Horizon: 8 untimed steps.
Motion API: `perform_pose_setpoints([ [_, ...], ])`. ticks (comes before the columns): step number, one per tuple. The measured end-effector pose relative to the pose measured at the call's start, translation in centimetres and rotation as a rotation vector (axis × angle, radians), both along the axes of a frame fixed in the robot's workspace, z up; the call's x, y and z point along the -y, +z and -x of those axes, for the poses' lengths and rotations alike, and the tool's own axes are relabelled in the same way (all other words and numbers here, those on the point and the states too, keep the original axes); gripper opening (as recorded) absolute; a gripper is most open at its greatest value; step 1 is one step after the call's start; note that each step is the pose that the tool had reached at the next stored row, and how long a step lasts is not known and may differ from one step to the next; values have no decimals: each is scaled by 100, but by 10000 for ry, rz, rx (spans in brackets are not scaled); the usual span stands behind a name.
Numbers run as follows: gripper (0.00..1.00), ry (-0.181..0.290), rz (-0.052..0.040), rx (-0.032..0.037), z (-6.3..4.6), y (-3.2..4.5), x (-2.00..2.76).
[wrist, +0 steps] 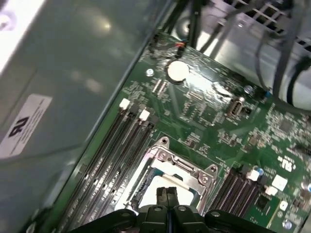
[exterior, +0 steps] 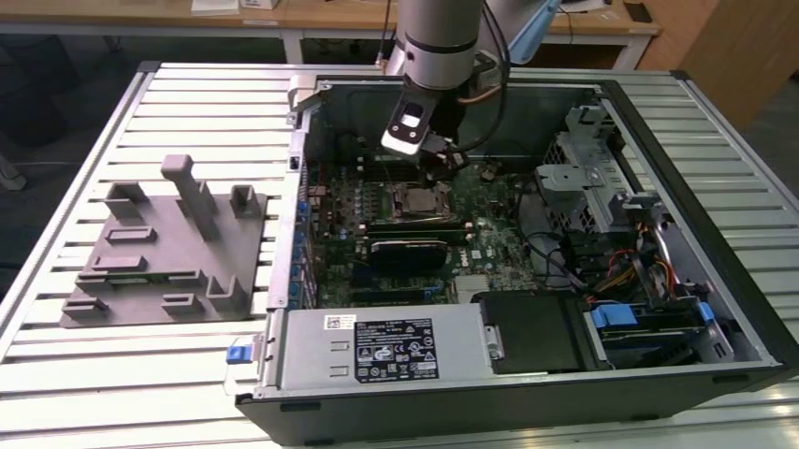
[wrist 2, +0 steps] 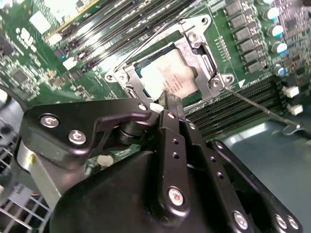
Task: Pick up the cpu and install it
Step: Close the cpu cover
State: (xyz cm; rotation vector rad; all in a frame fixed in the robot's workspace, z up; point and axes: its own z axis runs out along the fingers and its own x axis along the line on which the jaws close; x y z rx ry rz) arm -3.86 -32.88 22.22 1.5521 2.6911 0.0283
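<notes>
The cpu (wrist 2: 163, 75), a pale silver-white square, lies flat inside the silver socket frame (wrist 2: 206, 63) on the green motherboard (exterior: 493, 238). A thin metal lever (wrist 2: 262, 108) sticks out beside the frame. My gripper (wrist 2: 170, 99) hangs just above the cpu's edge, and its two black fingers are pressed together with nothing between them. In the first wrist view my gripper (wrist: 167, 194) stands over the socket frame (wrist: 184, 167). In the exterior view my gripper (exterior: 437, 166) sits inside the open computer case, just behind the socket (exterior: 418, 199).
A grey plastic fixture (exterior: 163, 253) stands on the slatted table at the exterior view's left. The case holds a power supply (exterior: 374, 348), a black block (exterior: 406, 251), drive cages and cables (exterior: 612, 234). Memory slots (wrist: 121, 145) flank the socket, close to the case wall (wrist: 73, 73).
</notes>
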Motion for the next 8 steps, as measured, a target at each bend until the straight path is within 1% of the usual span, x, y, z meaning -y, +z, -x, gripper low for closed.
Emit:
perform_pose_setpoints([
  [8, 11, 1454, 21, 1, 0, -16, 0],
])
